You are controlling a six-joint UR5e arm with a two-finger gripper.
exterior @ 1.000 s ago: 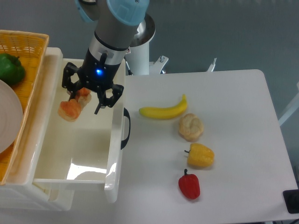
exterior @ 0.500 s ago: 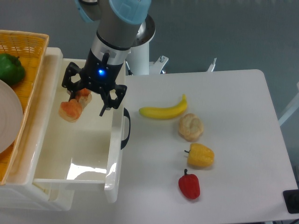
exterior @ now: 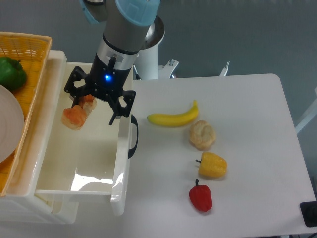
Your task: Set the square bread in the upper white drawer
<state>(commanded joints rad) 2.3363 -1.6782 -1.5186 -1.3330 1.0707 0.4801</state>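
At the far left, a yellow wicker basket (exterior: 29,47) of woven strands holds a glossy green pepper (exterior: 11,72) and the curved edge of a smooth white plate (exterior: 9,124). Just right of it, the upper white drawer (exterior: 59,171), deep, rectangular and shiny plastic, stands pulled open, with a black curved handle (exterior: 133,136) on its front panel. Inside, near the back left, lies the square bread (exterior: 78,113), a small blocky piece with an orange-brown crust. The gripper (exterior: 95,101) hangs over the drawer, its black jaws spread wide; the bread sits under the left jaw, partly hidden by it, and whether they touch cannot be told. Further right on the white counter (exterior: 257,129) rest a smooth yellow banana (exterior: 173,118), a round pale bun (exterior: 202,135) with a bumpy top, a ridged yellow pepper (exterior: 212,165) and a shiny red pepper (exterior: 200,197).
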